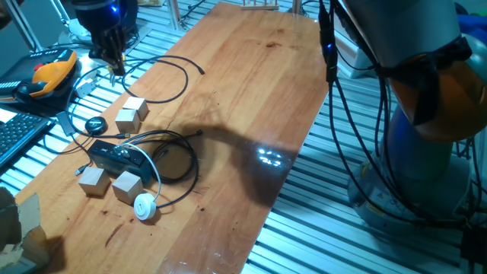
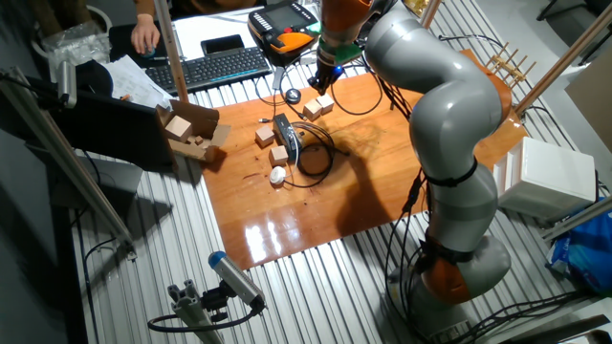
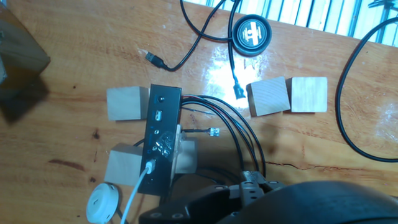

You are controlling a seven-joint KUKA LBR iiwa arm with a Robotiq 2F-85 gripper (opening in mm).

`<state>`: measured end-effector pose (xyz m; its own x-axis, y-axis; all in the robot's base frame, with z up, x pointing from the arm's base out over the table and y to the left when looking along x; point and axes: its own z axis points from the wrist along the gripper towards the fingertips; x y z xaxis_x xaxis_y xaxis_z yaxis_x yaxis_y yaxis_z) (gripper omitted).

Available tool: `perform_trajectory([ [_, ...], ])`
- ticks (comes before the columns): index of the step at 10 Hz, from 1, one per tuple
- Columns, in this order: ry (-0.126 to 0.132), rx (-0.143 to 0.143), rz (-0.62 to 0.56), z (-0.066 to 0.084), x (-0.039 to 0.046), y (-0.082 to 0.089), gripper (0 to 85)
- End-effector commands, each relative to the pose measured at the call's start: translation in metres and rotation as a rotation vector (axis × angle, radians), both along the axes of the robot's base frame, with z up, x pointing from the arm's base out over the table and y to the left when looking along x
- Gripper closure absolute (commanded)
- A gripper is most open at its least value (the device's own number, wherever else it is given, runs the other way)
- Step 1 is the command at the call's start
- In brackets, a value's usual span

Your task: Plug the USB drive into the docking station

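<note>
The docking station (image 1: 114, 156) is a flat dark box on the wooden table (image 1: 251, 91), with thin black cables and a white cable plugged in. It also shows in the other fixed view (image 2: 284, 132) and in the hand view (image 3: 161, 137). My gripper (image 1: 116, 67) hangs well above the table's far left edge, some way from the dock, and also shows in the other fixed view (image 2: 325, 75). In the hand view I see the dark gripper (image 3: 186, 171), whose jaws look closed on nothing.
Pale wooden cubes flank the dock: two (image 1: 131, 114) beyond it, two (image 1: 110, 184) in front. A round black puck (image 1: 94, 125) and a white round disc (image 1: 144, 207) lie nearby. Loose black cables (image 1: 171, 72) loop around. An orange pendant (image 1: 49, 76) and a keyboard (image 1: 15, 133) lie off the left edge.
</note>
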<state>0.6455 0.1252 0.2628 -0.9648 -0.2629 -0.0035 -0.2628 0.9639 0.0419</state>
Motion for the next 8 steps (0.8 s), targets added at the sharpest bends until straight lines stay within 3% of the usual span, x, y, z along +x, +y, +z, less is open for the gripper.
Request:
perform_trajectory([
  [1,-0.002,0.0,0.0,-0.0004,0.0005,0.0002,85.0],
  [8,-0.01,0.006,0.003,-0.0002,0.0006,0.0006,85.0],
])
